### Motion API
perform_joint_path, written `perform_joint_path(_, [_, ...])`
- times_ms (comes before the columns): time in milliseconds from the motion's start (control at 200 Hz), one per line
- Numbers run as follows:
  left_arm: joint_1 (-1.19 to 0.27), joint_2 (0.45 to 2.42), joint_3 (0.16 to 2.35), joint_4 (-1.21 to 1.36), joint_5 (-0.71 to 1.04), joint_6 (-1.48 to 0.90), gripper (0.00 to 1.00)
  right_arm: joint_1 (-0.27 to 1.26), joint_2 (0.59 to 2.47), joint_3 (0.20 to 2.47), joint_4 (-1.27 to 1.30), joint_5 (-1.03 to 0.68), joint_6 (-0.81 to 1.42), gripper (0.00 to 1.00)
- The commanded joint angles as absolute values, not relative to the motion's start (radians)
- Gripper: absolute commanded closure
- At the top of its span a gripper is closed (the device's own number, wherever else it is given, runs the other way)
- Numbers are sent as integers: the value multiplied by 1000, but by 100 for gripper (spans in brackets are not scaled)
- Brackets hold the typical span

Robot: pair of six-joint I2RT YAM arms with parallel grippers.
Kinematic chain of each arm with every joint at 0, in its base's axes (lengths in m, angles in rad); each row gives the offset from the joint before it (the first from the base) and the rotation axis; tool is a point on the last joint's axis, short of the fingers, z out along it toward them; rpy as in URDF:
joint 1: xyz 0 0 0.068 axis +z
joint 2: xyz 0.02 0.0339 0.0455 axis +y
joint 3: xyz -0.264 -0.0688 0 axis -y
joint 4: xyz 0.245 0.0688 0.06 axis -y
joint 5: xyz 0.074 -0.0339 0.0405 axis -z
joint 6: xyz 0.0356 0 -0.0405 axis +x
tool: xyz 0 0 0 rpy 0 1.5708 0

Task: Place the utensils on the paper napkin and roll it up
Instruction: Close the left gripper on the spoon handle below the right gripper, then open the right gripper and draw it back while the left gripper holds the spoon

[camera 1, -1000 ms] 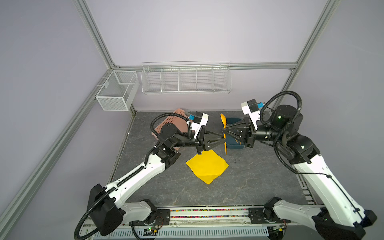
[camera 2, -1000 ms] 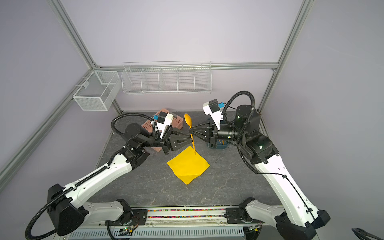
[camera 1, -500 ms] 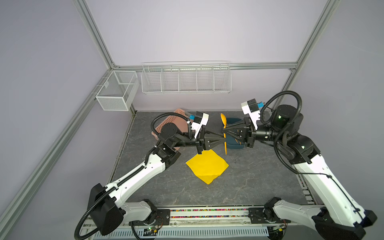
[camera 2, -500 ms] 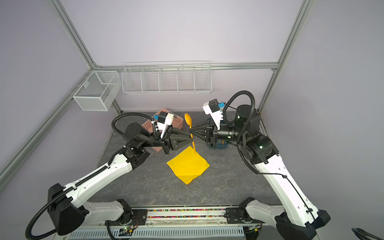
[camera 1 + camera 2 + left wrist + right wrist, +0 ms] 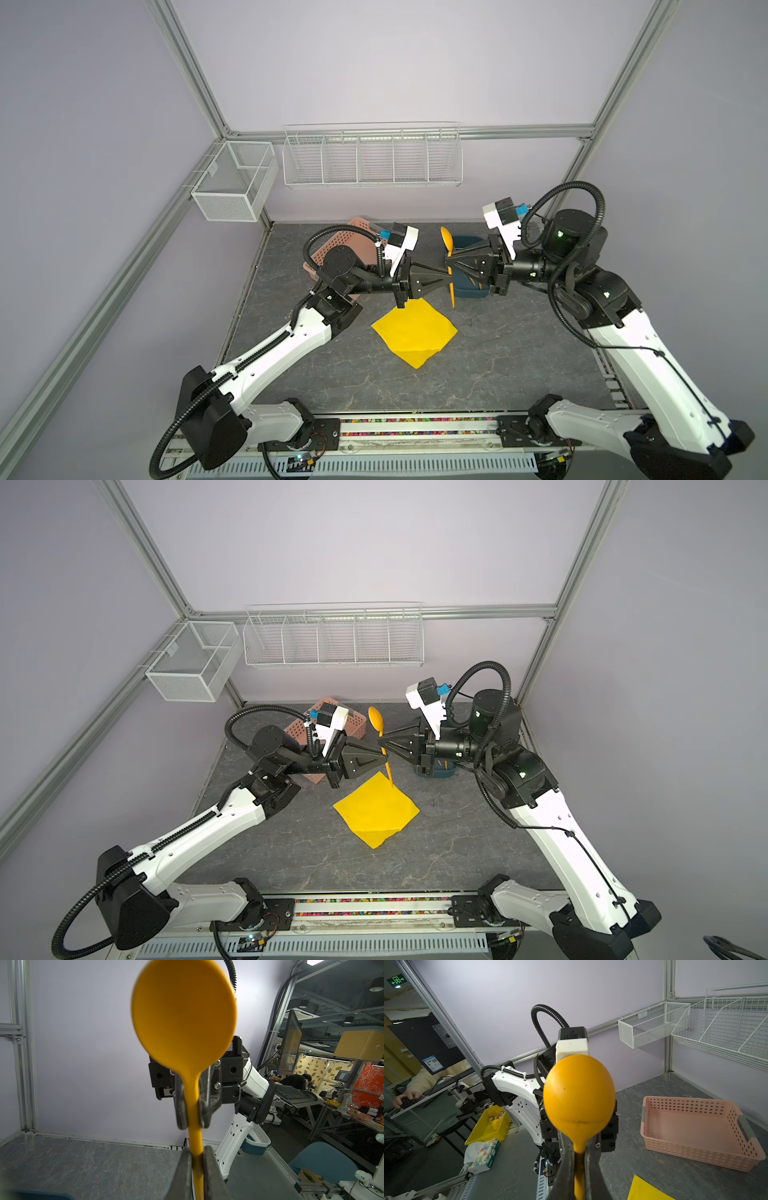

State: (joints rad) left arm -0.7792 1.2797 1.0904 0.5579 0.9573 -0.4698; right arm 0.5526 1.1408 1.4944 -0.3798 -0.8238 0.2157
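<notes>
The grey marbled desk (image 5: pixel 498 374) carried 3 things: a yellow napkin (image 5: pixel 413 330) lying flat near the middle, a pink perforated basket (image 5: pixel 353 235) at the back left, and a dark blue bin (image 5: pixel 467 293) behind the napkin's right.

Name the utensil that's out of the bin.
The spoon, gripped upright by the left gripper and right gripper; the other utensils sit in the blue bin.

Was a robotics lab. Test cell was built from aluminium extrusion (image 5: pixel 199 83) with lilac wall panels (image 5: pixel 374 62), and wire baskets (image 5: pixel 372 166) hung on the frame. Outside the cell were open-plan benches with a monitor (image 5: pixel 289 1043), a keyboard (image 5: pixel 291 1091), exposed ceiling pipework (image 5: pixel 324 999) and a green exit sign (image 5: pixel 396 980).
</notes>
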Motion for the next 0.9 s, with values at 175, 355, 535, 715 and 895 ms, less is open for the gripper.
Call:
perform_joint_path(175, [-788,1257,1100,553,941,-422,96,560,1128,1510,-382,-801,210,86])
perform_joint_path(355, [-788,1231,1092,490,915,-378,96,559,1104,1514,-441,-767,186,56])
perform_joint_path(535, [-788,1196,1086,367,843,-315,96,559,1058,1515,-571,-681,112,47])
perform_joint_path(715, [-788,1176,1123,123,627,-266,99,552,1017,1508,-681,-506,55,47])
perform_joint_path(895, [-788,1169,1116,-33,413,-267,100,528,1024,1490,-756,-334,50,46])
